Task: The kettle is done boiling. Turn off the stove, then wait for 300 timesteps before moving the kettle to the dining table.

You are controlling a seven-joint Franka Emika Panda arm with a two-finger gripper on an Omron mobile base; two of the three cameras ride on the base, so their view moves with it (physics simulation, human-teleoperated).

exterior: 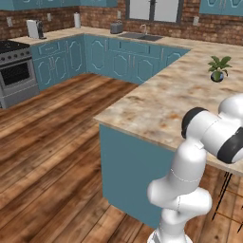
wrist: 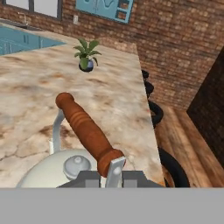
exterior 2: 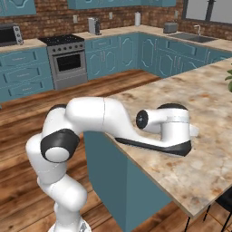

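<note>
In the hand view the gripper [wrist: 111,175] sits at the near end of the brown-orange grip of the kettle [wrist: 57,173], its jaws drawn nearly together and clamped on that handle, with the two dark finger tips at the bottom of the picture on either side of it. The ribbed grip runs away from the claw up and to the left, and the thin pale arch of the handle drops from its far end to the white body. That rounded body and its small lid knob lie directly below and just left of the claw. Under the kettle spreads the dining table [wrist: 109,96], its beige-brown marbled top reaching ahead of the claw; whether the kettle base touches the stone cannot be told. Well ahead of the claw, slightly left, a small potted plant [wrist: 86,56] stands upright on the same top. To the claw's right, beyond the table edge, dark round stools [wrist: 154,111] line up against a brick wall. In the right base view the hand is stretched out low over the table top, and the stove [exterior 2: 67,56] stands far behind it against the back wall
</note>
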